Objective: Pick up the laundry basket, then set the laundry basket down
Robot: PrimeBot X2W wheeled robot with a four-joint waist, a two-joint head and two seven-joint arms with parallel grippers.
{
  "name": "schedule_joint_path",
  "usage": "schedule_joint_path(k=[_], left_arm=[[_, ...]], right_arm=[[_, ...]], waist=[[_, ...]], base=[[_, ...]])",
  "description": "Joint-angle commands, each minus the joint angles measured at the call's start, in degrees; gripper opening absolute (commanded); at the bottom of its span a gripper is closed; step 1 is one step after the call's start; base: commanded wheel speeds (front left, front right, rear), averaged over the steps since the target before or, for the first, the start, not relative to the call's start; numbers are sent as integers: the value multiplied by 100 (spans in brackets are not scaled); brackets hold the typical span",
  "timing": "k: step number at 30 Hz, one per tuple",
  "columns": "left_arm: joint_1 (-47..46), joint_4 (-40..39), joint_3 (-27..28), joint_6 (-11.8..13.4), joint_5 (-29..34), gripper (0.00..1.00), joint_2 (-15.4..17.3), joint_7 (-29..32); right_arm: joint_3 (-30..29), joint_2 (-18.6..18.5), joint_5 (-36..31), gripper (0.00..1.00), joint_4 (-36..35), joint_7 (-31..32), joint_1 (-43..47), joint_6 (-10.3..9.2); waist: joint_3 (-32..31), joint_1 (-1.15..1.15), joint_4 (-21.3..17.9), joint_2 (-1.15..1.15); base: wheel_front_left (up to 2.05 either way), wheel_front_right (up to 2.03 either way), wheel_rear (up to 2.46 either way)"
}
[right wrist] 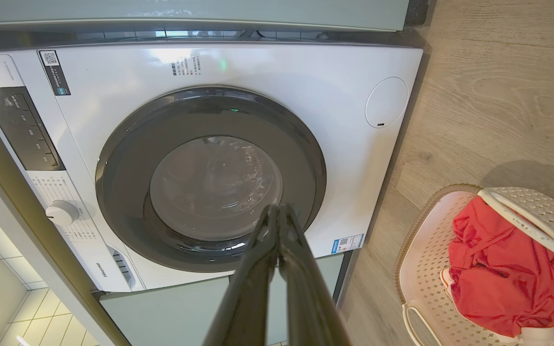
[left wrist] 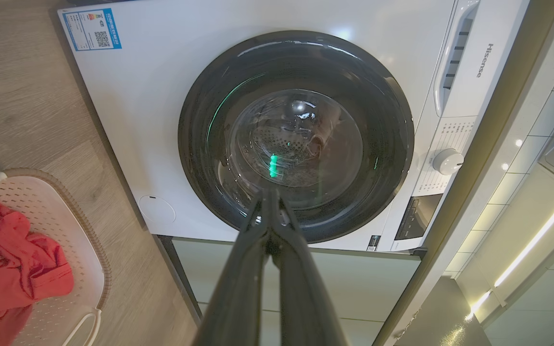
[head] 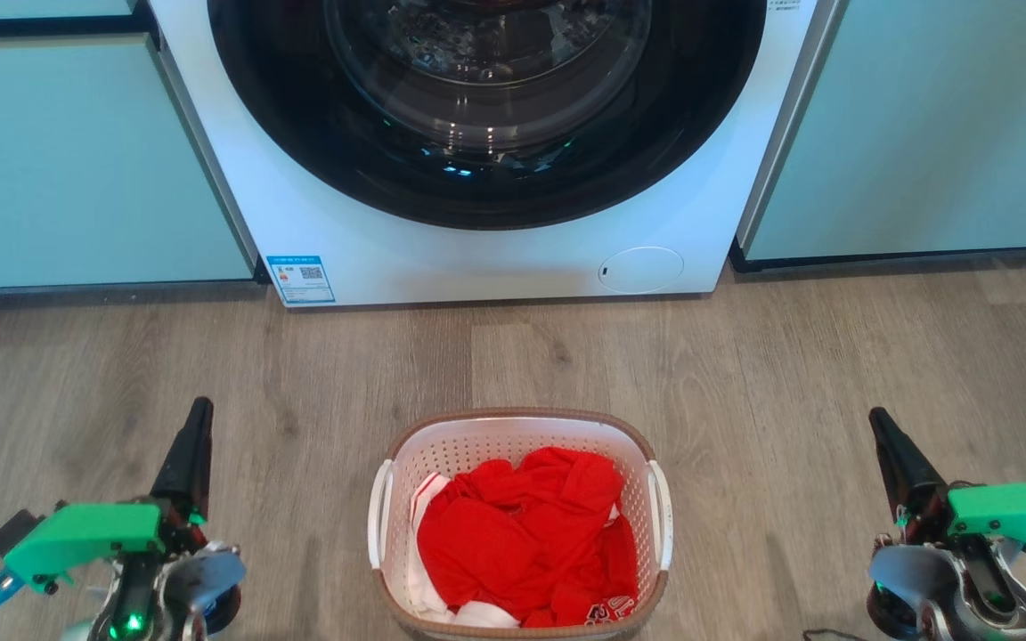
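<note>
**A:** room layout, left to right?

**B:** left gripper [head: 199, 414] fingers pressed together, empty; laundry basket [head: 513, 416] of red clothes [head: 522, 534] on grey wood-look floor [head: 745, 374], mid-floor before the washing machine [head: 477, 258]; right gripper [head: 878, 418] closed too, holding nothing; pale green cabinets [head: 77, 160] either side

Bare floor [head: 299, 374] open at 9 and 3 o'clock of the laundry basket [head: 520, 417], free strip at 12 o'clock to the washing machine [head: 442, 258], cabinets [head: 77, 160] walling 10 and 2 o'clock, red clothes [head: 522, 534] filling the basket
</note>
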Motion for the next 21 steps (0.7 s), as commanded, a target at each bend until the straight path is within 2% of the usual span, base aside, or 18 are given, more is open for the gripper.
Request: schedule_joint_path(k=[1, 21], left_arm=[[-316, -169, 207, -39, 47, 0, 29, 42], [-315, -169, 207, -39, 47, 0, 29, 42]], right_arm=[[103, -74, -56, 0, -204, 40, -275, 33], [103, -74, -56, 0, -204, 40, -275, 33]], waist=[[0, 0, 0, 0], [0, 0, 0, 0]], base=[[0, 0, 0], [0, 0, 0]])
